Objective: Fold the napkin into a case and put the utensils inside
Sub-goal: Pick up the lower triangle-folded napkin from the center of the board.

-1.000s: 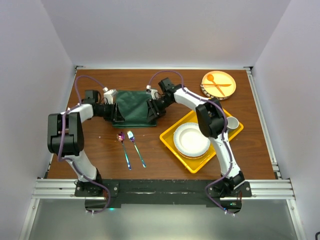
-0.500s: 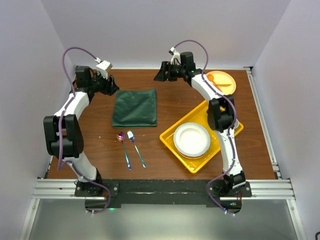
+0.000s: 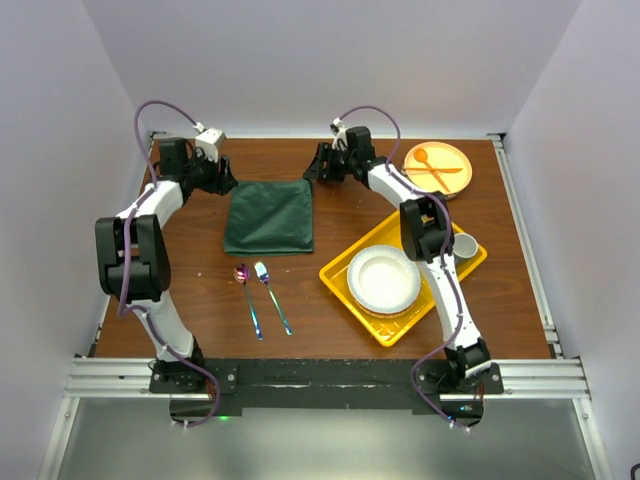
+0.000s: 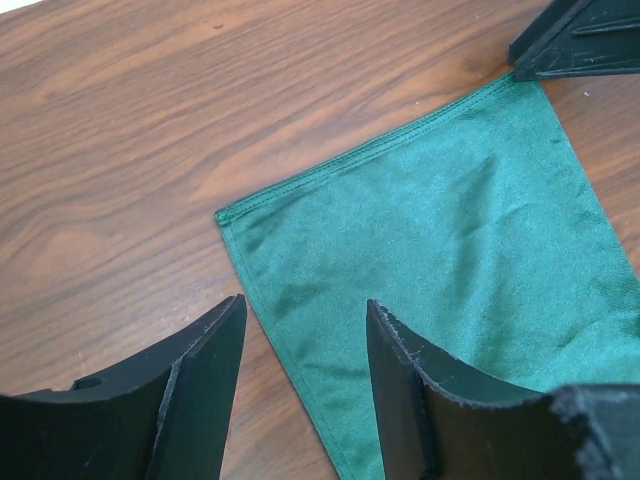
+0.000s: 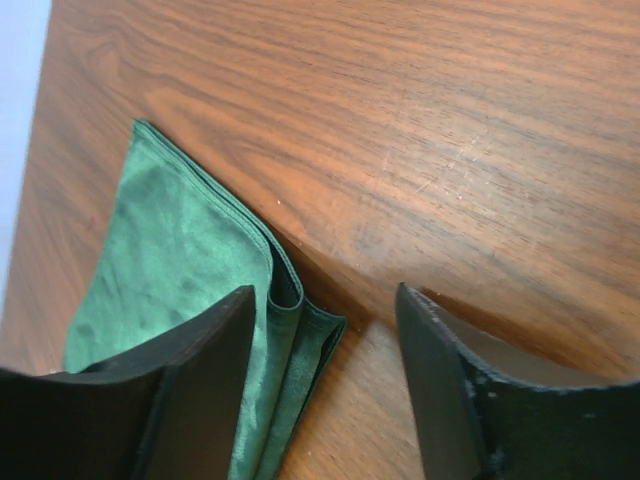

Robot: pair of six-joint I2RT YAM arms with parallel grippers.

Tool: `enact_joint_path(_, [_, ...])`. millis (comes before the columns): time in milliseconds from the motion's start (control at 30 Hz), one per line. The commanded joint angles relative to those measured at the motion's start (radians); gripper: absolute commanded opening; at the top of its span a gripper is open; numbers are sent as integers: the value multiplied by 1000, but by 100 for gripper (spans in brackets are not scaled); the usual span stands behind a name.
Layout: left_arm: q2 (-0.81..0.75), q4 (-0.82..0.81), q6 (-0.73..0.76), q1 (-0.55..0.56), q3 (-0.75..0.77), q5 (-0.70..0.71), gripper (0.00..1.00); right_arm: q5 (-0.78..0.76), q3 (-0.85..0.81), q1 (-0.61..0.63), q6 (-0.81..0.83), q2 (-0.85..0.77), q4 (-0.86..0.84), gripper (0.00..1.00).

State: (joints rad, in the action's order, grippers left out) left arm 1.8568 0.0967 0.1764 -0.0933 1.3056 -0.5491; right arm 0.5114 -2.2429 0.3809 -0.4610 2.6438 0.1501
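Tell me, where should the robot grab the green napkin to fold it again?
Probably by its two far corners, coming from above on the far side. The napkin lies flat on the table, so only edges can be pinched. At the far right corner the layers gape a little, so a finger could slip under. The far left corner lies flatter.

napkin (image 4: pixel 450 260) cut off at frame's lower right, cup (image 3: pixel 467 244) partly behind right arm (image 3: pixel 424 228)
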Motion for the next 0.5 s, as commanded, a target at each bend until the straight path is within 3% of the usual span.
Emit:
enact_joint_path(0, [-1,-5,-2,-9,46,8,56,21,-30,0,-73,21,-52,57])
enact_joint_path(200, [1,15,1,-20,41,17,56,111,-9,-2,-151,38,-106,53])
enact_joint_path(467, [-4,24,8,-26,34,20,55,134,-21,-2,-150,38,-110,28])
